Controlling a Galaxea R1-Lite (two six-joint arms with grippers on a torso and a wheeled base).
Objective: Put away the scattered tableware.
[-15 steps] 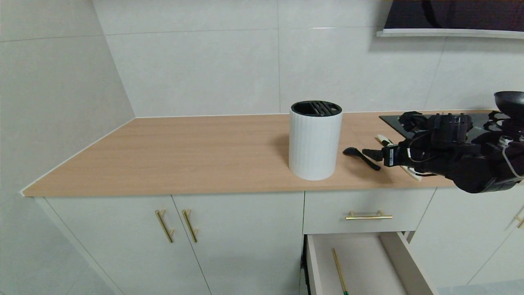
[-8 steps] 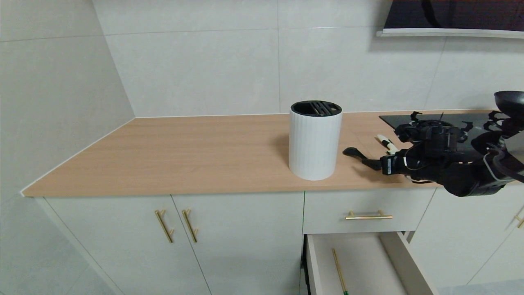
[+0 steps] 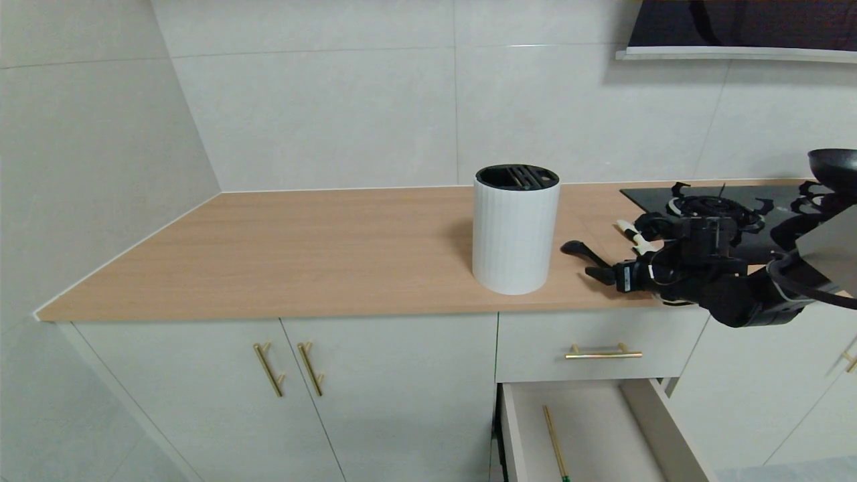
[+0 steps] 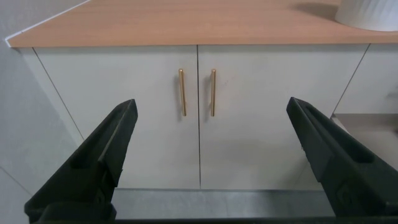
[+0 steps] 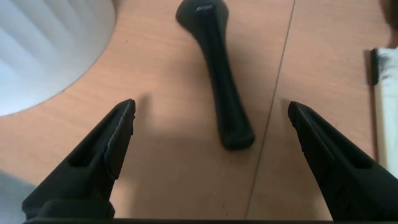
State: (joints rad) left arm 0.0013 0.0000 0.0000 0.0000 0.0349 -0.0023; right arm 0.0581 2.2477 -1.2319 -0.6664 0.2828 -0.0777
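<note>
The wooden counter (image 3: 301, 254) runs along a tiled wall, and a white ribbed holder (image 3: 515, 234) stands on it close to the front edge. From the holder towards the corner wall there is a long stretch of plain wood. On the holder's other side sits a black stove (image 3: 716, 204), with a dark pan (image 3: 833, 164) beyond it. Below the holder and a little towards the stove, a drawer (image 3: 643, 415) hangs pulled out under the counter, and one thin stick (image 3: 554, 442) lies in it. Its open front juts into the space before the cabinets.

The black spoon (image 3: 577, 249) lies flat on the counter just beside the holder on the stove side, with its rounded end nearer the holder. A white-handled utensil (image 3: 633, 234) lies farther from the holder, between the spoon and the stove.

The right gripper (image 3: 602, 274) hangs low over the counter at the spoon's handle end, near the front edge. In the right wrist view its fingers (image 5: 112, 149) are spread wide, with the spoon (image 5: 217, 81) lying between them and touching neither. The holder's wall stands close by one finger, and the white-handled utensil (image 5: 382, 124) lies past the other.

The left gripper (image 4: 210, 106) is also spread wide and holds nothing. It faces the cabinet doors (image 4: 196, 93) below the counter, on the holder's corner side.
</note>
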